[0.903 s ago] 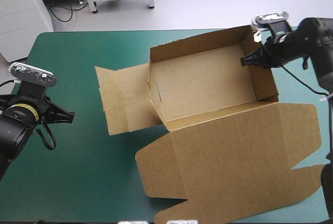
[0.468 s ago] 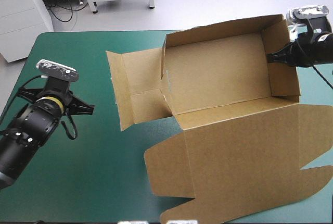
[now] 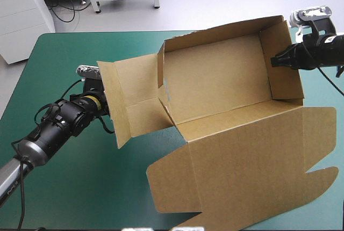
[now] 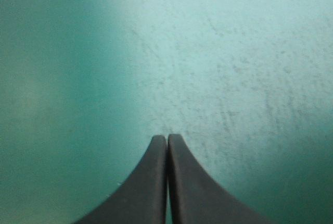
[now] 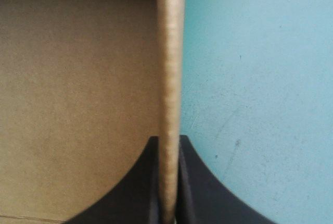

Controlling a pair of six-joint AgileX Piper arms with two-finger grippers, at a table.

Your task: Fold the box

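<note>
Status: brown cardboard box (image 3: 215,80) sits centre-right on the teal-green table cover (image 3: 64,188), tray part towards the far edge, slightly skewed to the table's edges. Far long wall (image 3: 215,31) and right end wall (image 3: 283,62) are up. Near long wall looks up too. The big lid panel (image 3: 252,156) lies flat out towards the near edge, tabs unfolded. Left end is not done: left-end flaps (image 3: 126,102) are splayed outward, half raised, nothing tucked.

Right gripper (image 3: 274,60): black fingers clamped on the rim of the right end wall. Right wrist view shows the board edge sandwiched between them, one finger inside the tray, one outside.

Left gripper (image 4: 167,138): fingers pressed together, holding nothing, only cover ahead of them. High view puts that wrist just behind the outermost left flap. Whether it touches, cannot tell.

My read: roughly halfway. Remaining: raise and tuck the left end, lock the side walls. Lid not yet dealt with.
</note>
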